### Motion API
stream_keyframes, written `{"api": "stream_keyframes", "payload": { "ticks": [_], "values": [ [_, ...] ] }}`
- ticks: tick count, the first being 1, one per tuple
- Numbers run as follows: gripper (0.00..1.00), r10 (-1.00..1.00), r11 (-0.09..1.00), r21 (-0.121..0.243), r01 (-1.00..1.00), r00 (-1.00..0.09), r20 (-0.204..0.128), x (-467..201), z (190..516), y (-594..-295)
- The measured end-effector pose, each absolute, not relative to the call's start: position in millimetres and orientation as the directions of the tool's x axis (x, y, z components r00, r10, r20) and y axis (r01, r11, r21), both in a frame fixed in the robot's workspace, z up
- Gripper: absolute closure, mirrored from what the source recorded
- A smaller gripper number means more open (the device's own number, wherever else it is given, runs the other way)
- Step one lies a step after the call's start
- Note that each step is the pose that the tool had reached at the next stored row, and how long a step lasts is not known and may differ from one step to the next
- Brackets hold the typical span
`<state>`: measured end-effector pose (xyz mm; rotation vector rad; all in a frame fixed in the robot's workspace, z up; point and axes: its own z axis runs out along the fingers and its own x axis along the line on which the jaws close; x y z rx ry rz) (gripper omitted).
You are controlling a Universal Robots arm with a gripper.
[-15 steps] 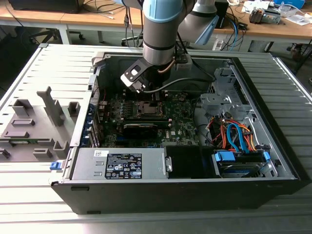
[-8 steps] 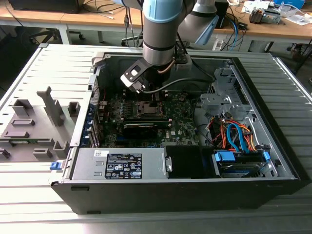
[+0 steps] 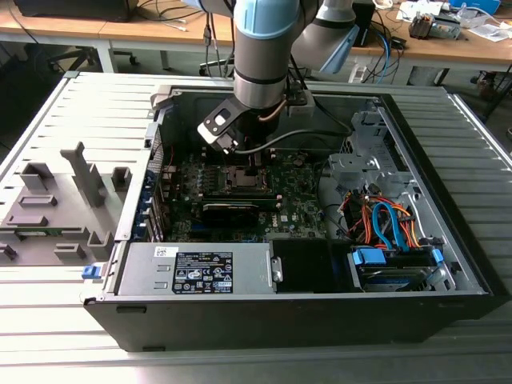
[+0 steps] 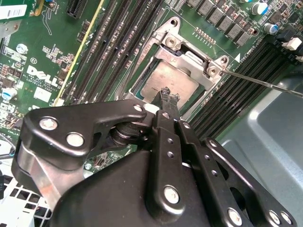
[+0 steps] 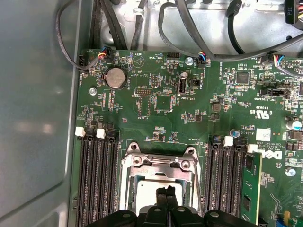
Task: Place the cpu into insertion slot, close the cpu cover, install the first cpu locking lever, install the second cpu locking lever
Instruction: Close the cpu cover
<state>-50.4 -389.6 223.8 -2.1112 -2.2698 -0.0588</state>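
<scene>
The cpu (image 4: 158, 80) lies flat in its socket on the green motherboard (image 4: 42, 71), its dull silver top showing through the window of the cpu cover (image 4: 191, 56). That silvery frame lies down around the chip. My gripper (image 4: 168, 96) hangs just over the cpu's near edge, its two black fingertips pressed together with nothing visible between them. In the first wrist view the same fingertips (image 5: 161, 193) sit over the cpu (image 5: 147, 194) inside the cover (image 5: 158, 165). A thin metal locking lever (image 4: 265, 83) sticks out sideways from the socket's corner. In the exterior view the gripper (image 3: 254, 164) reaches down into the open case.
Black memory slots (image 4: 118, 42) flank the socket on both sides, one holding a green memory stick (image 5: 253, 189). The grey case wall (image 4: 270, 127) stands close by. Cables (image 5: 213, 42) cross above the board. A power supply (image 3: 196, 270) and drive bay wiring (image 3: 384, 224) fill the case's front.
</scene>
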Motion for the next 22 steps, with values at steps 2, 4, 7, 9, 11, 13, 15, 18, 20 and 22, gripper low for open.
{"api": "stream_keyframes", "payload": {
  "ticks": [2,4,7,9,11,13,15,18,20,22],
  "values": [
    [0.89,0.996,0.072,0.000,0.997,-0.072,0.056,-50,223,-390],
    [0.89,0.996,0.072,0.000,0.997,-0.072,0.056,-50,223,-390],
    [0.89,0.996,0.072,0.000,0.997,-0.072,0.056,-50,222,-390],
    [0.89,0.996,0.072,0.000,0.997,-0.072,0.056,-50,220,-390],
    [0.89,0.996,0.072,0.000,0.997,-0.072,0.056,-51,219,-390],
    [0.89,0.996,0.072,0.000,0.997,-0.072,0.056,-51,218,-390],
    [0.89,0.996,0.072,0.000,0.997,-0.072,0.056,-54,218,-390],
    [0.89,0.996,0.072,0.000,0.997,-0.072,0.056,-58,217,-389],
    [0.89,0.996,0.072,0.000,0.997,-0.072,0.056,-60,217,-389],
    [0.89,0.996,0.072,0.000,0.997,-0.072,0.056,-62,217,-389]
  ]
}}
